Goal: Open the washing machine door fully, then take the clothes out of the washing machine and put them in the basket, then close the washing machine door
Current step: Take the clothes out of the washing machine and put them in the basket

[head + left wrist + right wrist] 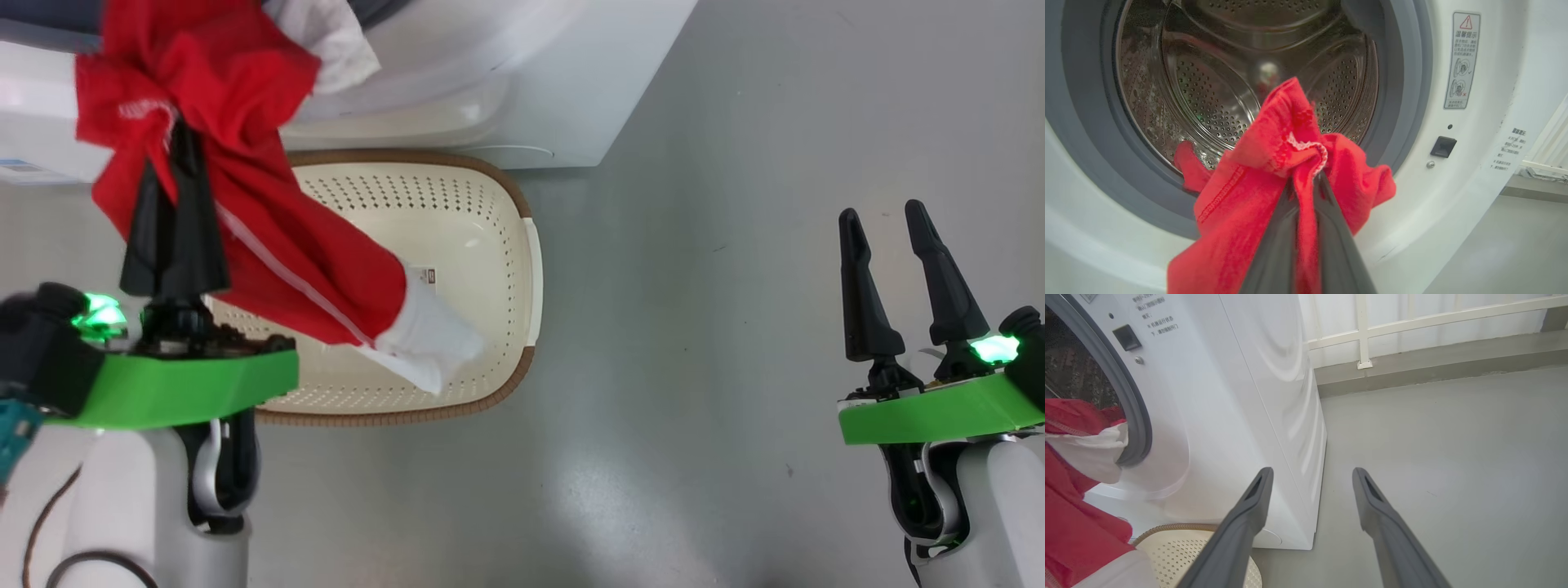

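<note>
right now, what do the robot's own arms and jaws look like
Both arms match: pale grey-white left forearm and right forearm, a bright green wrist plate, and black jaws of two long tapered fingers. A green light glows at each wrist. A thin dark cable curls beside the left forearm, a teal part near its wrist.

Two tools (175, 145) (882, 210), one basket (457, 204), one machine (571, 82)

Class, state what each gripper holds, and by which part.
The left gripper holds the red garment by a bunched fold at its white-trimmed edge; right gripper holds nothing.
</note>
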Robot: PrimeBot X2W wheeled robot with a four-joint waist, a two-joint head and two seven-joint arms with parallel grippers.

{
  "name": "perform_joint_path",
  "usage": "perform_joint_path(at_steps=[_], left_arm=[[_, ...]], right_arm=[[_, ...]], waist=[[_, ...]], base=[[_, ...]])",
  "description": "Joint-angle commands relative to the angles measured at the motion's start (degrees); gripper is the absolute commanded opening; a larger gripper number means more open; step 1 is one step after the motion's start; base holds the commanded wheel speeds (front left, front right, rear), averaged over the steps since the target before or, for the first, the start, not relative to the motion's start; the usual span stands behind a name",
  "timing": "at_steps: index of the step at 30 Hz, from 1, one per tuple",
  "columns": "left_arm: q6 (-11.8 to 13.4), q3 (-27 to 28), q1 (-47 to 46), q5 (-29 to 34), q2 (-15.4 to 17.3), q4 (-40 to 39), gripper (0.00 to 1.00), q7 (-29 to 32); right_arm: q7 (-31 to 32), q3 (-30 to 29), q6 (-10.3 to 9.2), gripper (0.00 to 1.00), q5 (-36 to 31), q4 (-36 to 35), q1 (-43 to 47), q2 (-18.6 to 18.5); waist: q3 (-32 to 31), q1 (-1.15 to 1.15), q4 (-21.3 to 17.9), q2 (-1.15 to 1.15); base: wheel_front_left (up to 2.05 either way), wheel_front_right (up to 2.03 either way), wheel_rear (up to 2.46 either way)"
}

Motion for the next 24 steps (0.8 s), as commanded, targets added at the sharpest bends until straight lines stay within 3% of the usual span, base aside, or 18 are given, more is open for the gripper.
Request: perform_joint_path(at_steps=[1,12,24], left_arm=[[0.72,1.23,1.87,-0.90,1.35,-0.56,0.00,-0.28],[0.63,1.05,0.95,-1.93,1.34,10.10,0.00,-0.28],[-1.02,1.74,-5.21,2.00,1.34,27.34,0.00,-0.28]], right_arm=[[-0.36,1.30,0.37,1.00,0.09,-1.47,0.99,-0.43],[-0.36,1.01,0.37,1.00,0.18,-2.06,-0.40,-0.28],[-0.36,0.65,0.37,1.00,0.16,-2.86,-2.35,0.56]], waist=[[0.46,0.00,-0.12,0.00],[4.13,0.00,-1.13,0.00],[9.18,0.00,-2.84,0.00]], base=[[0.00,0.00,0.00],[0.00,0.00,0.00],[0.00,0.00,0.00]])
